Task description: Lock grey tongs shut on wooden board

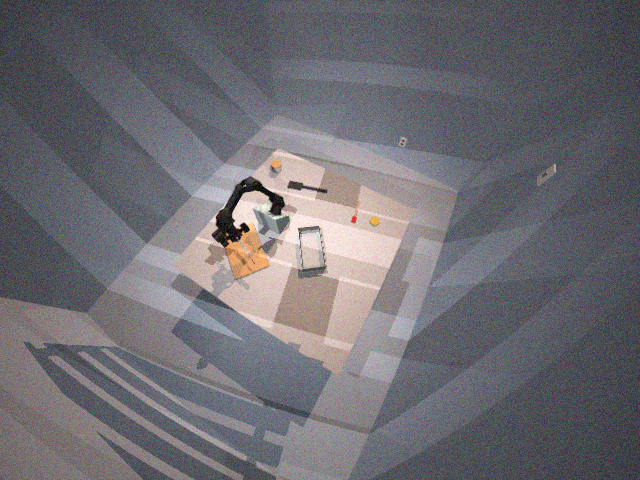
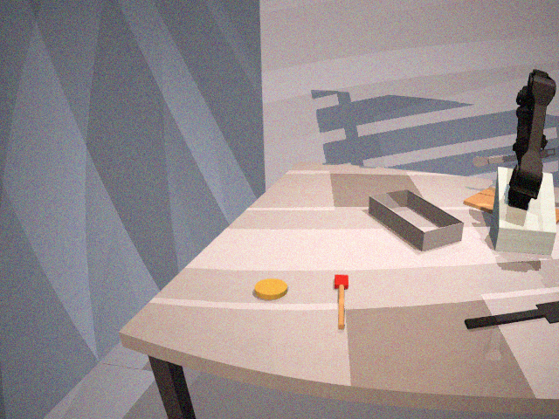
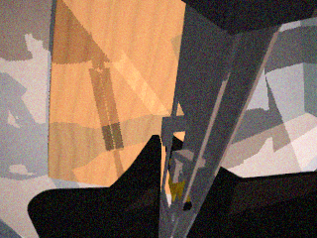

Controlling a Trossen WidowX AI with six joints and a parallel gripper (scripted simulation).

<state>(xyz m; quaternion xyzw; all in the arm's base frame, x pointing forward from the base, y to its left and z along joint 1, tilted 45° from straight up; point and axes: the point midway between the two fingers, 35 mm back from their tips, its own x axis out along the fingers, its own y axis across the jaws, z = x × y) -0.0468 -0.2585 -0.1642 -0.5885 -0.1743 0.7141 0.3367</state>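
Black parallel-jaw gripper (image 1: 237, 234) (image 3: 161, 141): nearly closed, clamped on grey metal tongs (image 1: 246, 252) (image 2: 496, 159) (image 3: 210, 94), raised above the orange-brown wooden board (image 1: 238, 270) (image 2: 480, 199) (image 3: 144, 40). Step judged: locking or reorienting. Lock unconfirmed; verify tips-up squeeze before lowering.

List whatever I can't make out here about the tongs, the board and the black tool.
- Lock inside the hinge of the tongs: concealed in the wrist view; too small in the top view.
- End effector: fingertips hidden behind the arm, exterior view.
- Wooden board: mostly behind the pale block, exterior view.
- Black tool: wide end cut by the right edge, exterior view.
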